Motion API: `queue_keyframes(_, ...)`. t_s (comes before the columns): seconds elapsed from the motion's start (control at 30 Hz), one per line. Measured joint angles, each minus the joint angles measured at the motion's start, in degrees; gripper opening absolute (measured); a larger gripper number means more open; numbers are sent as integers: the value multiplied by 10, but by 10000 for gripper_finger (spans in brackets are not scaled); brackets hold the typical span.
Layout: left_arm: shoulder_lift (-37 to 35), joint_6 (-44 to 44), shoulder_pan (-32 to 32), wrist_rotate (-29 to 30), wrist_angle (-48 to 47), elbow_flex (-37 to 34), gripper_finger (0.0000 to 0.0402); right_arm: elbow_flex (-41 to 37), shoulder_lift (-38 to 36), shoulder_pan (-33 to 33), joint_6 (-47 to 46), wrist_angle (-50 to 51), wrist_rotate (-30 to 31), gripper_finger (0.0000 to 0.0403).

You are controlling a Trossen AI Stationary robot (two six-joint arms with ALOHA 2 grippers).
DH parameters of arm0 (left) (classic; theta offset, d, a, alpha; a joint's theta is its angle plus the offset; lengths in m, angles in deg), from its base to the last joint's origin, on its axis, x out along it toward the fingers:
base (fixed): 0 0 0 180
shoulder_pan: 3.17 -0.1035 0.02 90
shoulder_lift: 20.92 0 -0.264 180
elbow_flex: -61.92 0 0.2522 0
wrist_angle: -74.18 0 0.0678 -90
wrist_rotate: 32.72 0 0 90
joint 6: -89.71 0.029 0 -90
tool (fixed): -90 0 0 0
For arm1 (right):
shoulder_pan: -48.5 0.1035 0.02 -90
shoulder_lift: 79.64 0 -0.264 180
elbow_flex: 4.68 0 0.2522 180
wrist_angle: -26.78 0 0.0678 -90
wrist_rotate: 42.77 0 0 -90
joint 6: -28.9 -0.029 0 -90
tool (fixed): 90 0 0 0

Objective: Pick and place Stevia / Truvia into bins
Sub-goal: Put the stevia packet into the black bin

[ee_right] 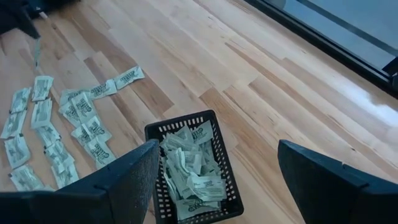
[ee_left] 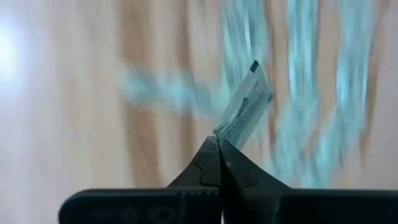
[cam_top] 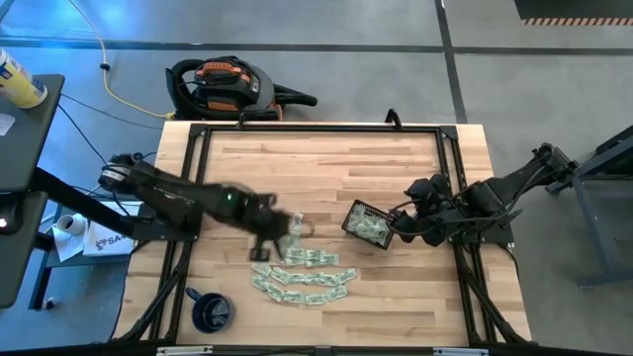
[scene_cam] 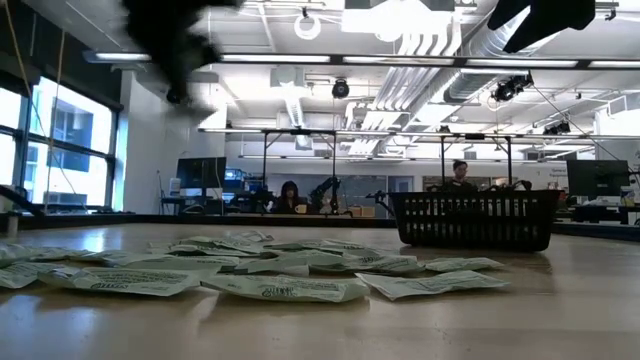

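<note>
High view: left gripper (cam_top: 269, 240) poised over the upper left edge of the spread of pale green and white paper sachets (cam_top: 302, 279) on the light wooden table (cam_top: 316, 168). Right gripper (cam_top: 404, 225) just beside the small square black perforated tray (cam_top: 368, 225), itself holding several sachets, to the right of the spread. Spread counted only roughly, more than 12, in 3 ragged rows. 1 dark blue round mug (cam_top: 210, 311) near the table's front left corner. 1 orange and black vacuum cleaner (cam_top: 229, 87) on the floor beyond the far edge.

Low view: sachets lying flat across the tabletop, the black tray (scene_cam: 475, 220) standing behind them to the right. 2 people seated far off in the room.

Left wrist view: fingers (ee_left: 205, 165) closed tight, pinching 1 single white and green sachet (ee_left: 245, 111) by its lower corner, tilted upward, clear of the blurred table beneath.

Right wrist view: fingers (ee_right: 124, 177) spread wide, holding nothing, straddling the tray (ee_right: 221, 165) from above. Tray heaped with sachets, too jumbled to count. About 17 loose sachets (ee_right: 56, 124) on the wood beside it, well apart from the tray.
</note>
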Motion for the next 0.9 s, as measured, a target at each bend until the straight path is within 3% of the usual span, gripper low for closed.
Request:
queue_keyframes(0.17, 27, 68, -86, 9, 200, 51, 22, 0, 0, 0, 6, 0, 0, 316)
queue_keyframes(0.33, 160, 74, -150, -46, 294, 142, 22, 0, 0, 14, -5, -4, 10, 316)
queue_keyframes(0.57, 388, 97, -152, -73, 230, 363, 27, 0, 0, 47, -47, 1, 7, 316)
queue_keyframes(0.67, 463, 96, -153, -42, 187, 440, 52, 0, 0, 58, -51, 2, 7, 316)
queue_keyframes(0.77, 506, 97, -153, -18, 114, 495, 90, 0, 0, 62, -50, 6, 9, 316)
queue_keyframes(0.9, 508, 80, -151, -26, -18, 545, 145, 0, 0, 63, -48, 18, 10, 316)
